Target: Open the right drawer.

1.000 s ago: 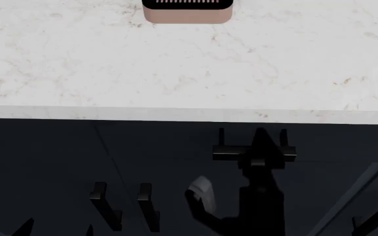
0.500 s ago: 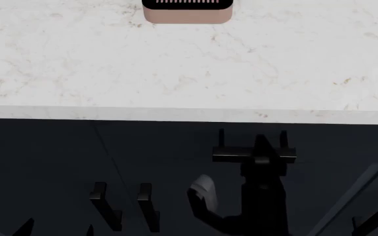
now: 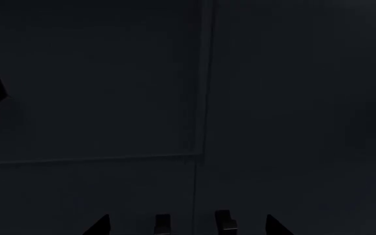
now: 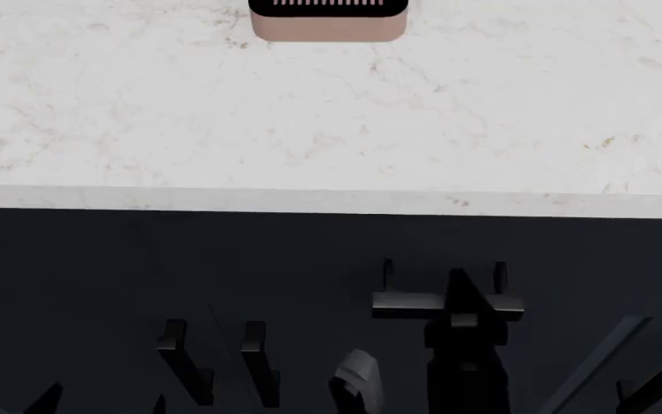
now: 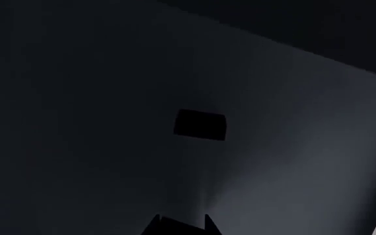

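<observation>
Well, nearest me in the head view are the door handles (image 4: 184,360), black uprights low on the dark navy cabinet front (image 4: 78,285), with one more at the far right. A pale block (image 4: 360,373) sits just left of my right arm; I cannot tell what it is.

The left gripper (image 3: 189,226) shows at the bottom left of the head view and in its own wrist view. Its two tips poke in wide apart with nothing between them, facing dark panels split by a thin seam.

The right gripper (image 4: 460,300) reaches up from the near edge, right of centre. Its fingers are narrow and pinched onto the handle (image 4: 406,304), a black bar lying level on two posts. That bar belongs to the right drawer (image 4: 561,259), whose flat navy front sits below the counter lip on the right half of the view. It is too dark to make out the drawer's edges or its inside. The right wrist view gives only a dim grey panel with one black rectangle on it.

Beyond lies the counter (image 4: 308,129), white with faint veins. At its far edge stands a pinkish box (image 4: 327,26) with a black slotted top.
</observation>
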Robot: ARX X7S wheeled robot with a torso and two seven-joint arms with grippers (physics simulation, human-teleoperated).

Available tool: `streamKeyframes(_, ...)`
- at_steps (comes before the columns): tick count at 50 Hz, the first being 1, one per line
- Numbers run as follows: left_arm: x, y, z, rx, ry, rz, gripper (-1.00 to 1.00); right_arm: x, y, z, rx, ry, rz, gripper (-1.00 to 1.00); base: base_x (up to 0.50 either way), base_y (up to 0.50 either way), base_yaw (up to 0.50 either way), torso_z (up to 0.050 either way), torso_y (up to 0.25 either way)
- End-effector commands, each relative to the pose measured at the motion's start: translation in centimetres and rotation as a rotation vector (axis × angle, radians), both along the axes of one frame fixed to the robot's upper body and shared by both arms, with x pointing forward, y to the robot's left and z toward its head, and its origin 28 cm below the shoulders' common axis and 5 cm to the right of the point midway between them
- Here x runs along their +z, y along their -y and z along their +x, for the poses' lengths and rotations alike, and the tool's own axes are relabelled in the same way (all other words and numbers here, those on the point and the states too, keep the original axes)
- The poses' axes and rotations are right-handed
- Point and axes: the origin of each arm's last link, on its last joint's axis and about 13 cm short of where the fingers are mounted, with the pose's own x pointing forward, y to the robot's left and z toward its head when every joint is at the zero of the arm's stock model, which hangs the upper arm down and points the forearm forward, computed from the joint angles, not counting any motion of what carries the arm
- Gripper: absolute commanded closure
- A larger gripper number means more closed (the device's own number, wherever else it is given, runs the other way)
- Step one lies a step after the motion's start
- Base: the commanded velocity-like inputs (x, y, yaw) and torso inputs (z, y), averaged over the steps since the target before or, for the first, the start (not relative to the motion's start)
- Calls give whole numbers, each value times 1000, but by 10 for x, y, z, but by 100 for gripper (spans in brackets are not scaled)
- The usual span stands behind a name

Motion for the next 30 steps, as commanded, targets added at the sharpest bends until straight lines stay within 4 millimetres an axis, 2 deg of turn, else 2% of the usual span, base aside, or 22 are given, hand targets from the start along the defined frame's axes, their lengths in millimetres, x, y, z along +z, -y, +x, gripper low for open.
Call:
streamKeyframes(1,0,1,0,-6,-8,5,-100,1,-13,-20,77,2,-48,100,0,0,3,0,0)
streamKeyframes(4,1,1,0,-4,-8,3,-100,2,-11,-23,71,-3,-55,100,0,0,2,0,0)
streamKeyframes(5,0,1,0,-4,-8,2,-100,-5,-10,-40,73,-31,-73,100,0,0,3,0,0)
streamKeyframes(7,0,1,0,-5,-8,4,-100,-4,-9,-43,68,-29,-75,100,0,0,0,0,0)
streamKeyframes(30,0,1,0,-3,-7,7,-100,-2,-9,-56,67,-35,-90,100,0,1,2,0,0)
